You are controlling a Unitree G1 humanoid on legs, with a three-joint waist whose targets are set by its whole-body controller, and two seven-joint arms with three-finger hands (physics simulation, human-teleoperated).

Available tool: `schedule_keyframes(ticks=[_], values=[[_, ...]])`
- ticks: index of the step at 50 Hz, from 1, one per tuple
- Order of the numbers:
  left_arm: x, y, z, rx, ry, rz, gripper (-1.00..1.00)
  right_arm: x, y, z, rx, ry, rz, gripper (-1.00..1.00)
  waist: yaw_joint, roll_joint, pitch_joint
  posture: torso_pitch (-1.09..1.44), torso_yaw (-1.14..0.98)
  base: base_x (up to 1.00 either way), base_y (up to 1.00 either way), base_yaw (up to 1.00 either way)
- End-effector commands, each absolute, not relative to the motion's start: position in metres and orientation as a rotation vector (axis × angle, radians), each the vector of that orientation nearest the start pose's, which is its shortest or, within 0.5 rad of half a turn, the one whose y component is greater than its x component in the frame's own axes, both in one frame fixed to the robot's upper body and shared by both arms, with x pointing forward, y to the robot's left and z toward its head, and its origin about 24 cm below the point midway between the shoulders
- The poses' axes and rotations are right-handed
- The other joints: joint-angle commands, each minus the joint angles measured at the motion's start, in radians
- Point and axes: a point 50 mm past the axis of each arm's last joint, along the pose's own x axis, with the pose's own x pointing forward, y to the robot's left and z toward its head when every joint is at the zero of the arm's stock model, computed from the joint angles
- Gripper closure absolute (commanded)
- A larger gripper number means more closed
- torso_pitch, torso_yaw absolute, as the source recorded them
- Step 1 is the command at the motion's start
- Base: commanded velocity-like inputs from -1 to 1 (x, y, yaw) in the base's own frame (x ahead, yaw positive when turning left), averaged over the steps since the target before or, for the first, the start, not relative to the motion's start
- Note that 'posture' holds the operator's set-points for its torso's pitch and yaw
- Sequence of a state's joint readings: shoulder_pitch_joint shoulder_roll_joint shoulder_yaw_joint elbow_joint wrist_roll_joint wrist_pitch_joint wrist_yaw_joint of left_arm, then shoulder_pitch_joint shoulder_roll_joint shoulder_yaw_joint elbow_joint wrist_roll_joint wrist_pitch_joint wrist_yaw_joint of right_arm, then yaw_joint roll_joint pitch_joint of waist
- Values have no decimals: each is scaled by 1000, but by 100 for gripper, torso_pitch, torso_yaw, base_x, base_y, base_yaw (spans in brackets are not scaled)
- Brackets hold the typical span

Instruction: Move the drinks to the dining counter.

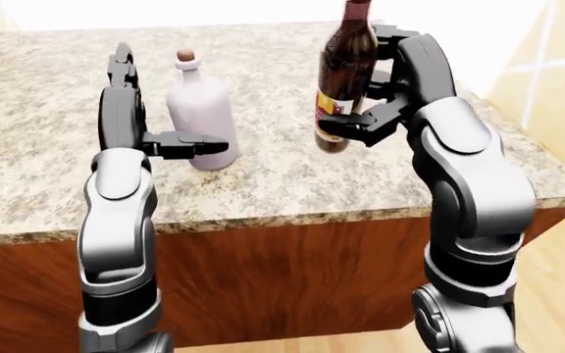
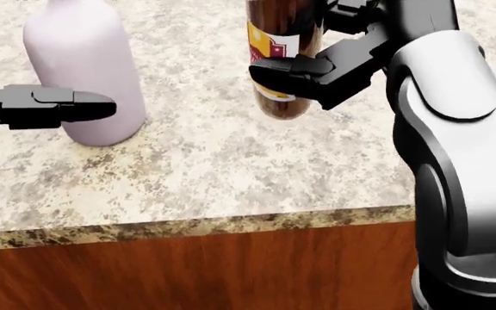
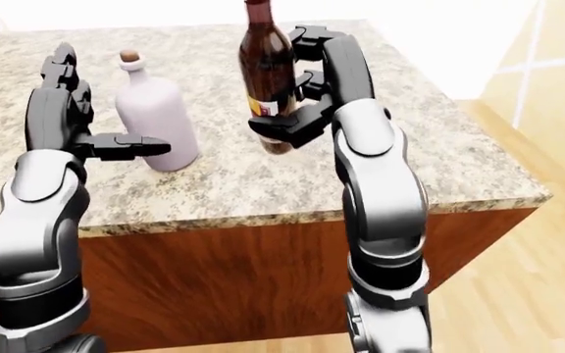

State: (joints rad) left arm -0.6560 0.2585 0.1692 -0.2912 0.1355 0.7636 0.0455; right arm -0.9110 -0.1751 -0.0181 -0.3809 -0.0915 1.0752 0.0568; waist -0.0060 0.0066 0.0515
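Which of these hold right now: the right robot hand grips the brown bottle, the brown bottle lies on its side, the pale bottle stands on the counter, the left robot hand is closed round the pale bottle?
1. The right robot hand grips the brown bottle. True.
2. The brown bottle lies on its side. False: it is near upright, slightly tilted, held in the hand.
3. The pale bottle stands on the counter. True.
4. The left robot hand is closed round the pale bottle. False: its fingers stand open about the bottle.
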Motion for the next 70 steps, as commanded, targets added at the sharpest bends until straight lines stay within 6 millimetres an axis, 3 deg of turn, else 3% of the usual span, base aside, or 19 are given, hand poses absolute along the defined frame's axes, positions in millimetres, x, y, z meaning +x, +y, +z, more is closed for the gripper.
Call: schedule_keyframes(ticks=[1, 9, 26, 63, 65, 67, 68, 70], values=[[305, 194, 258, 253, -303, 249, -100, 304, -119, 314, -230, -379, 39, 100, 1, 3, -37, 0, 0, 0, 0, 0], [278, 193, 263, 230, -329, 217, -100, 331, -109, 303, -195, -357, 46, 100, 1, 8, -37, 0, 0, 0, 0, 0], [275, 188, 261, 232, -343, 201, -100, 367, -84, 265, -194, -253, 76, 100, 1, 9, -39, 0, 0, 0, 0, 0], [273, 188, 264, 238, -351, 204, -100, 382, -86, 238, -223, -142, 57, 100, 6, 7, -44, 0, 0, 0, 0, 0], [273, 188, 264, 239, -351, 204, -100, 382, -86, 238, -223, -141, 58, 85, 7, 7, -44, 0, 0, 0, 0, 0], [273, 188, 264, 239, -351, 204, -100, 382, -87, 237, -224, -140, 58, 83, 7, 7, -44, 0, 0, 0, 0, 0], [273, 188, 264, 240, -351, 203, -100, 383, -87, 237, -223, -139, 59, 67, 6, 7, -44, 0, 0, 0, 0, 0], [273, 188, 264, 239, -351, 204, -100, 382, -87, 236, -225, -139, 58, 62, 6, 7, -44, 0, 0, 0, 0, 0]])
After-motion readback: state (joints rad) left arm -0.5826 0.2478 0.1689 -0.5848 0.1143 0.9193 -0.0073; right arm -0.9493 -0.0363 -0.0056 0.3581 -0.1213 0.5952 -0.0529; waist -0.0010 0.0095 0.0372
